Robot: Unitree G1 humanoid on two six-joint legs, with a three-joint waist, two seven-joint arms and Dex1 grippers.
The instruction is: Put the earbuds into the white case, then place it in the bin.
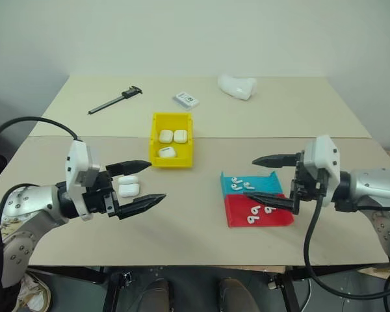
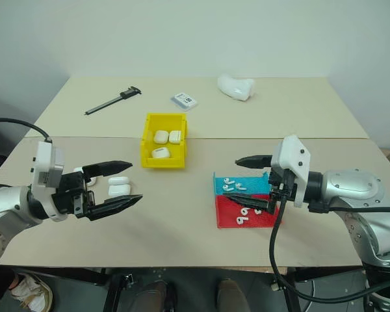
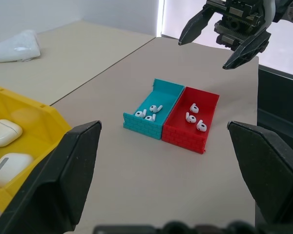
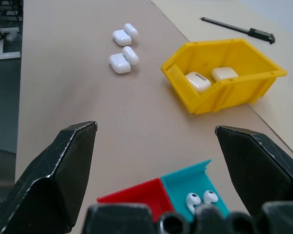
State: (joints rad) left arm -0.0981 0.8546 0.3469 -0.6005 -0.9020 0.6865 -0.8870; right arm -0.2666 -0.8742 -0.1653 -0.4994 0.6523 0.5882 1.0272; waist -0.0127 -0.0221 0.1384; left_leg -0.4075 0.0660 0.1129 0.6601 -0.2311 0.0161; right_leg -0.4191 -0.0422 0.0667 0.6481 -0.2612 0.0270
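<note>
The yellow bin (image 1: 171,162) stands mid-table with three white cases inside. Two more white cases (image 1: 128,185) lie side by side on the table left of it, lids apparently flipped open. Several earbuds (image 1: 237,186) rest in the blue and red halves of a shallow tray (image 1: 250,176). My left gripper (image 1: 156,182) hovers open just in front of the two loose cases, holding nothing. Over the tray's right side my right gripper (image 1: 259,179) is also open and empty. The left wrist view shows the earbuds (image 3: 149,113) and the right gripper (image 3: 224,39) beyond them.
At the back of the table lie a black caliper (image 1: 115,99), a small white card-like box (image 1: 186,99) and a white crumpled object (image 1: 237,86). A seam runs across the table under the bin.
</note>
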